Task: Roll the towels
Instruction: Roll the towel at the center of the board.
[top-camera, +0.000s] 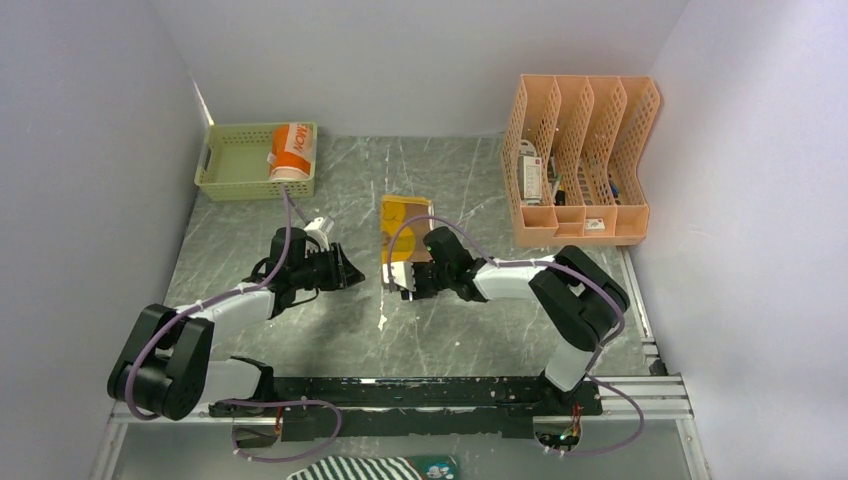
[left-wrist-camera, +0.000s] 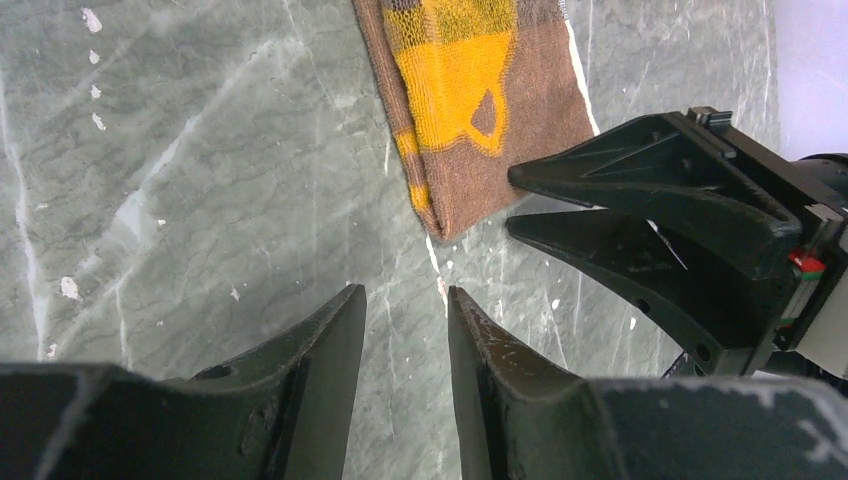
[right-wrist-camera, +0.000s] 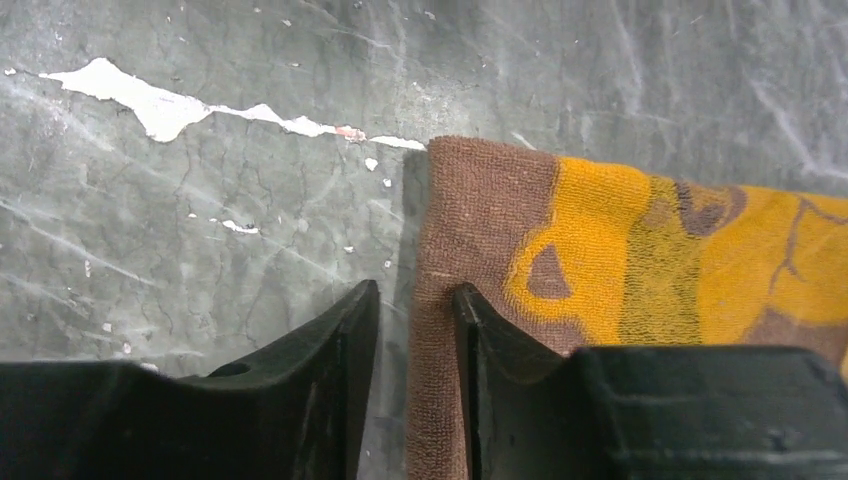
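The yellow towel with brown print (top-camera: 405, 228) lies flat as a folded strip in the middle of the table. It also shows in the left wrist view (left-wrist-camera: 480, 100) and the right wrist view (right-wrist-camera: 620, 260). My right gripper (top-camera: 403, 282) is open at the towel's near end, and its jaws (right-wrist-camera: 415, 295) straddle the brown edge, one finger on the cloth, one over bare table. My left gripper (top-camera: 352, 270) is open and empty over bare table (left-wrist-camera: 405, 300), just left of the towel's near corner. The orange towel (top-camera: 291, 150) sits rolled in the green basket (top-camera: 235, 165).
A peach file organizer (top-camera: 580, 160) stands at the back right. A black-and-white striped cloth (top-camera: 370, 468) lies at the near edge below the arm bases. The right gripper's fingers (left-wrist-camera: 640, 200) reach close in front of my left gripper. White walls close in on three sides.
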